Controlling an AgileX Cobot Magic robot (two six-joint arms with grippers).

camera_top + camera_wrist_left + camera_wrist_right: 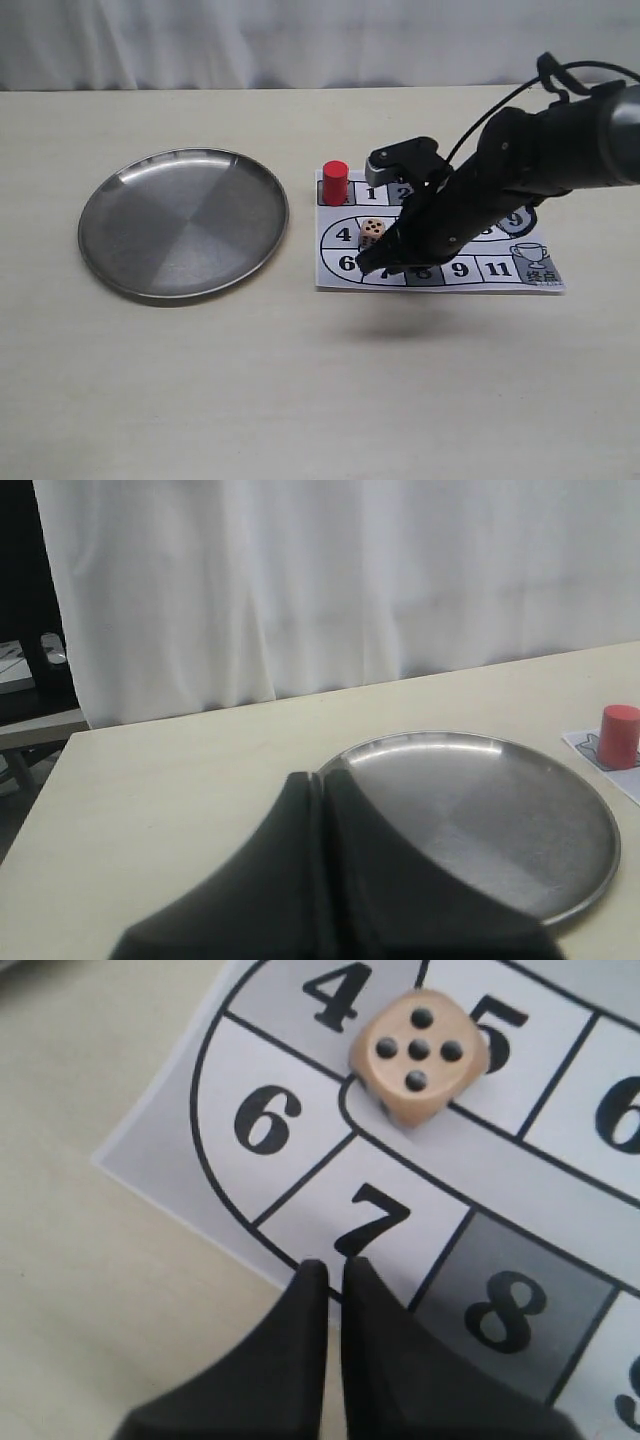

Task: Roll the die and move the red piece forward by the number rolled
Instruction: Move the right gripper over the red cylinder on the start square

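Note:
The pale tan die point(420, 1057) lies on the paper game board point(539, 281), between squares 4 and 5, with five pips up; it also shows as the die point(371, 231) in the exterior view. My right gripper point(333, 1266) hovers above square 7, shut with nothing between its fingers, a short way from the die. In the exterior view the right gripper point(366, 262) hangs over the board's near left part. The red piece point(335, 182) stands upright at the board's far left corner, and the red piece point(619, 736) shows beyond the plate. My left gripper point(320, 776) is shut and empty.
A round steel plate point(182, 222) lies left of the board, empty; the same plate point(480, 810) shows in the lower right of the left wrist view. A white curtain hangs behind the pale table.

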